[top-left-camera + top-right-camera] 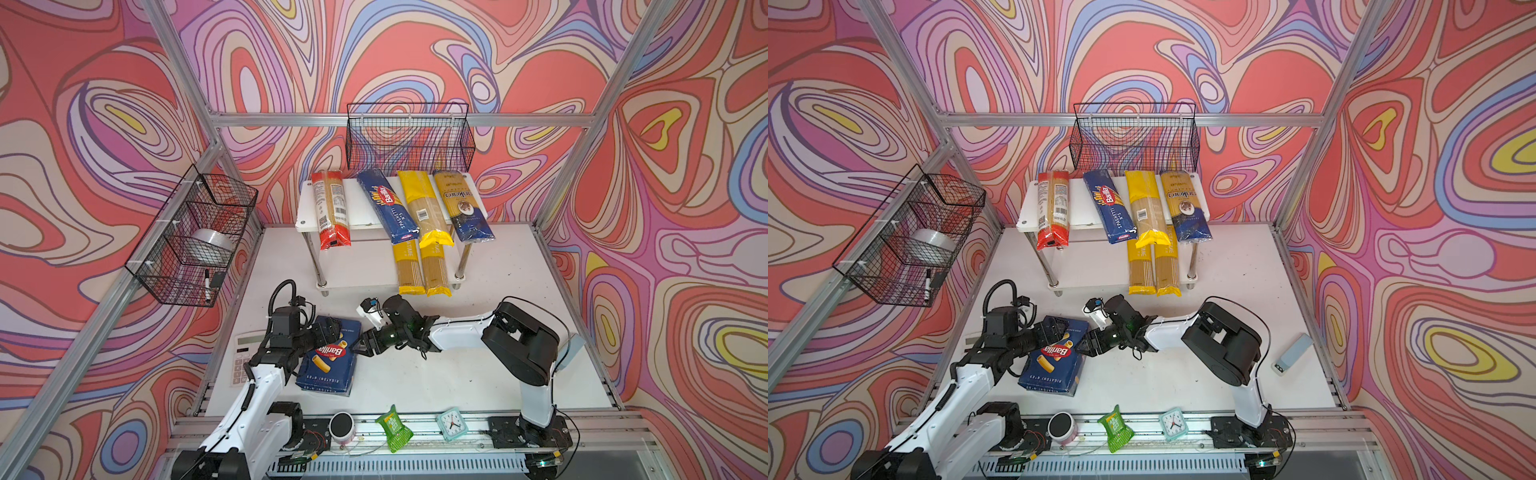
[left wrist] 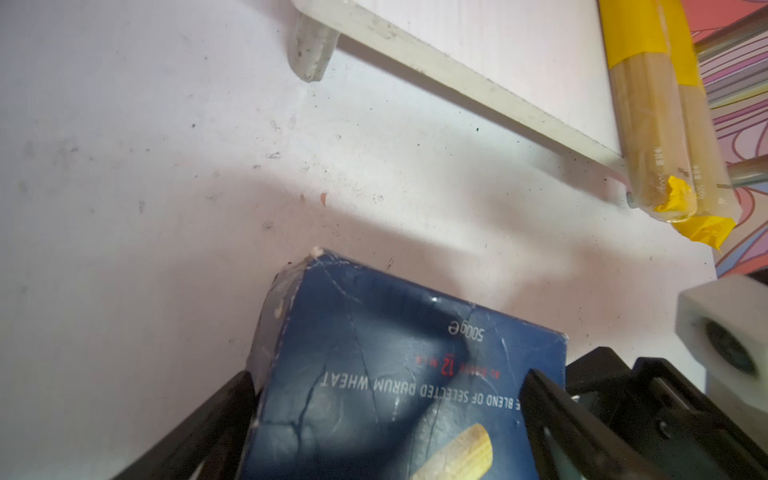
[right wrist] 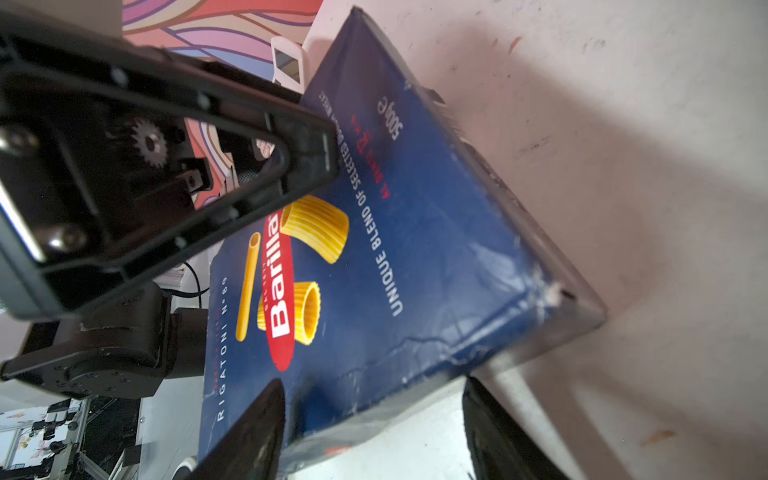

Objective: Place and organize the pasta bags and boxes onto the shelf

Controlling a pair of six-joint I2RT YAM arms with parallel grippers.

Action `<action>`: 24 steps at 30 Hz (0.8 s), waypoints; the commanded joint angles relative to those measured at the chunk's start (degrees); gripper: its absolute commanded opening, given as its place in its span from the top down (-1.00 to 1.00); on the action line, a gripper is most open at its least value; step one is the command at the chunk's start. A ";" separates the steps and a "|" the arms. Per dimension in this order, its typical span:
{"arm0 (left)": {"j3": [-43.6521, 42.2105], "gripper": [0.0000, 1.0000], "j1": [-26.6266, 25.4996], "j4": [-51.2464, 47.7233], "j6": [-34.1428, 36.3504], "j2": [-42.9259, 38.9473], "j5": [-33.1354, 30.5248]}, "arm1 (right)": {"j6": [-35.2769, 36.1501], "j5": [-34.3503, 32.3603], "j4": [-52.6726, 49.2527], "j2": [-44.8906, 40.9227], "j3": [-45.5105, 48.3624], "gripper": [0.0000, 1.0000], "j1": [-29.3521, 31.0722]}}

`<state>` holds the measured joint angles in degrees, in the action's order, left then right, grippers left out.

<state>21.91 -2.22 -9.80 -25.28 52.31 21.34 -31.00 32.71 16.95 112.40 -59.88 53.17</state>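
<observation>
**Both pincers at the rigatoni box before the shelf**

In both top views, the rigatoni box [image 1: 332,362] [image 1: 1054,362], dark blue cardboard, is being held low at the white table [image 1: 478,365] in front of the shelf [image 1: 355,208], well apart from its lower tier, bare table opening around it. Its long axis is running toward the shelf, the RIGATONI-printed end pointing away. The left pincer [image 1: 331,330] is open over the shelf-facing end, the right pincer [image 1: 361,345] clamping a long side edge. The spaghetti box [image 1: 386,205] is lying lengthwise on the top tier, overhanging the front edge.

In the left wrist view, the box's scuffed, crease-whitened corner is pointing at the shelf's lower edge, speckled table lying between; both black fingers [image 2: 199,424] are spread open over the box.

In the right wrist view, the right pincer's fingers [image 3: 249,436] are squeezing the glossy box across its thickness, and a left fingertip [image 3: 311,145] is over the printed face.
</observation>
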 commanded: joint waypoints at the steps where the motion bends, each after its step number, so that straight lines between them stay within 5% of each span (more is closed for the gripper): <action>1: 1.56 -1.00 -2.13 7.13 1.08 2.37 9.72 | 0.12 0.25 2.61 -0.60 -0.92 -0.39 0.53; 18: 11.39 -1.00 -17.82 15.22 2.37 19.49 7.17 | -1.59 -11.66 2.22 -17.50 16.00 -0.39 0.47; 24: 13.98 -1.00 -18.49 5.81 2.51 20.07 -5.87 | -0.75 -15.40 -4.36 -22.52 19.63 -0.40 0.43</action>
<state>33.80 -20.34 0.67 -22.70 73.56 20.51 -32.99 20.62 13.58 92.29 -41.17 53.34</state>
